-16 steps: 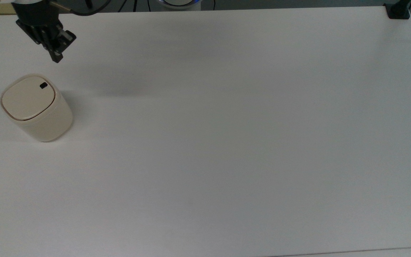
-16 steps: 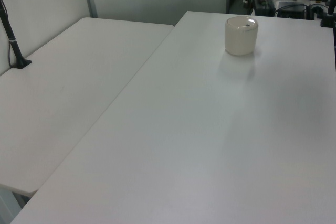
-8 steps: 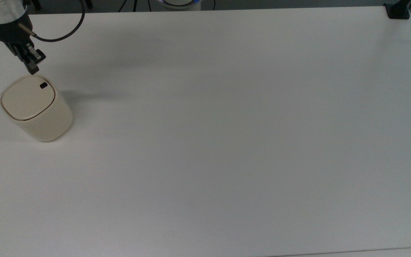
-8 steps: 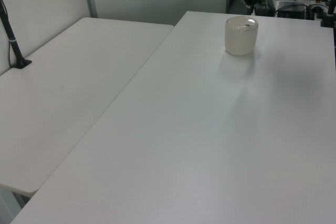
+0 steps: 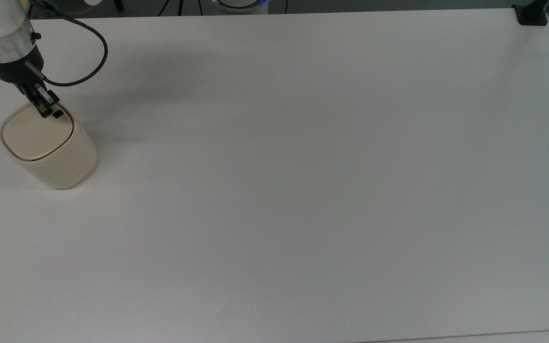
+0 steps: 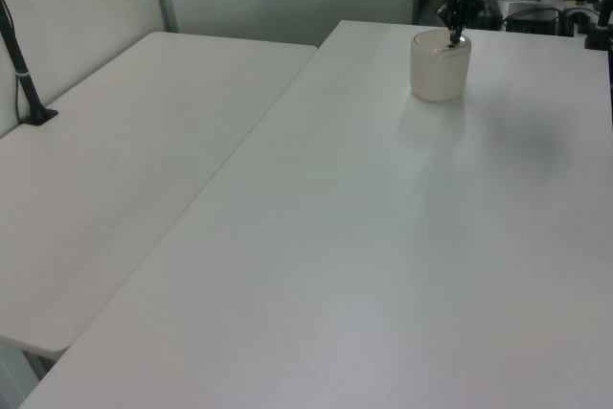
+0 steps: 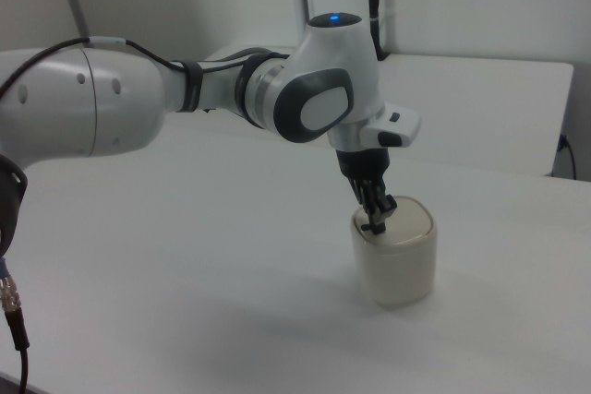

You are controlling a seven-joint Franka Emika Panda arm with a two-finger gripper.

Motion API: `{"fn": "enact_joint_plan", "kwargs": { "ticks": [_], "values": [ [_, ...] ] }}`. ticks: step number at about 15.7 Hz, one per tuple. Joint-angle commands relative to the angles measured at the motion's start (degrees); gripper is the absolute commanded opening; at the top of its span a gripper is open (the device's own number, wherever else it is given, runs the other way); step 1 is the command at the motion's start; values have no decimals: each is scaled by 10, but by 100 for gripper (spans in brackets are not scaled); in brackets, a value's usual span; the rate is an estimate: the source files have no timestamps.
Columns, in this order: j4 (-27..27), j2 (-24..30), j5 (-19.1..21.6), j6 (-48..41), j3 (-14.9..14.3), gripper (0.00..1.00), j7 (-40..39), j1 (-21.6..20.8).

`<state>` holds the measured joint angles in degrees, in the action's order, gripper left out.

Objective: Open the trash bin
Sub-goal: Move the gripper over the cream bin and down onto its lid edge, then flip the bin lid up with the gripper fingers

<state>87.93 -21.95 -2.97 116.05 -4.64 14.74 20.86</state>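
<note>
From my station I saw the gripper (image 5: 45, 110) pointing down onto the lid (image 5: 36, 136) of the trash bin (image 5: 50, 152), its fingers clenched together with nothing between them. The tips sat at the lid's edge nearest the arm, just beside the small black button (image 5: 58, 114); in the right view the gripper (image 7: 376, 221) appeared to touch the lid, though I could not confirm contact. The lid lay flat and closed. The bin stood upright near the top view's left edge of the white table (image 5: 303, 190). In the left view the bin (image 6: 440, 69) sat far back, the gripper (image 6: 453, 38) above it.
</note>
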Motion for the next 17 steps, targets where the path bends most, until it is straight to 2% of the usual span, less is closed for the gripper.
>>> {"fn": "enact_joint_plan", "kwargs": {
  "ticks": [1, 7, 10, 12, 17],
  "values": [
    [8, -6, 15, 18, -5, 0, 6, -7],
    [1, -5, 13, 11, -6, 0, 0, -6],
    [-30, 16, 8, -43, 3, 0, -2, -13],
    [-48, 34, 4, -70, 5, 0, -2, -42],
    [-48, 81, 2, -124, 5, 0, -4, -125]
  ]
}}
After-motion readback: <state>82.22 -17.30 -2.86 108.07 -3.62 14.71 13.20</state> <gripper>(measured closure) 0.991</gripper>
